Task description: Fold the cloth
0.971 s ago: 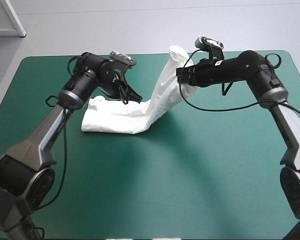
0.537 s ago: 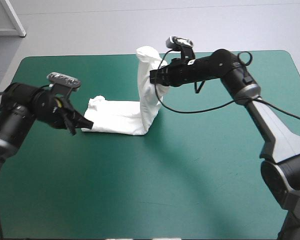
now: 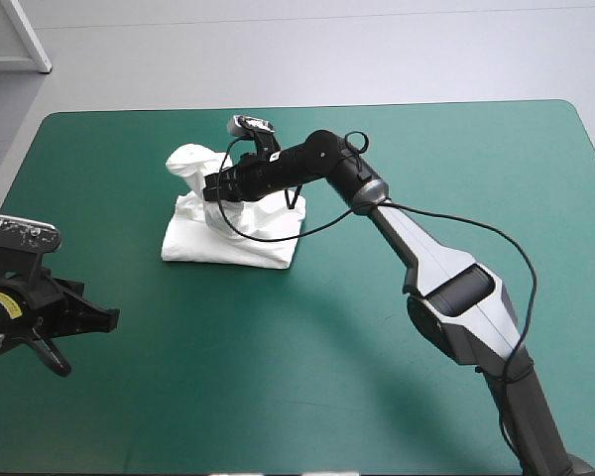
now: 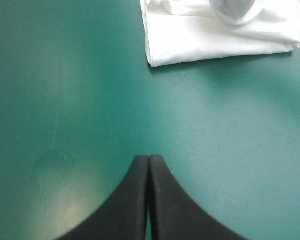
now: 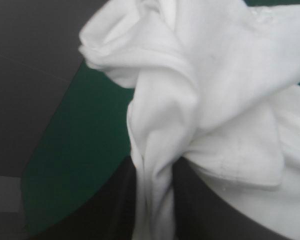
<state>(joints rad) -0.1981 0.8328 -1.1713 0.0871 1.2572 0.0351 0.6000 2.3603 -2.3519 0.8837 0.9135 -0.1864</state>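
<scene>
High view, upper left: the right gripper [image 3: 213, 187] pinches the T-shirt [image 3: 228, 244], apparently to fold it over; the left gripper [image 4: 149, 160] is closed and empty.

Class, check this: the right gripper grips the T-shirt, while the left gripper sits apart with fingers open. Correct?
No: the left gripper is shut, its fingers meeting in the left wrist view. The right gripper does grip the T-shirt.

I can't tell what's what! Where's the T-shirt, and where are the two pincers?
T-shirt [image 3: 228, 246], high view, flat folded part.
Left pincer [image 4: 148, 160], left wrist view, where the shut tips meet.
Right pincer [image 5: 153, 172], right wrist view, gap pinching the T-shirt.
</scene>
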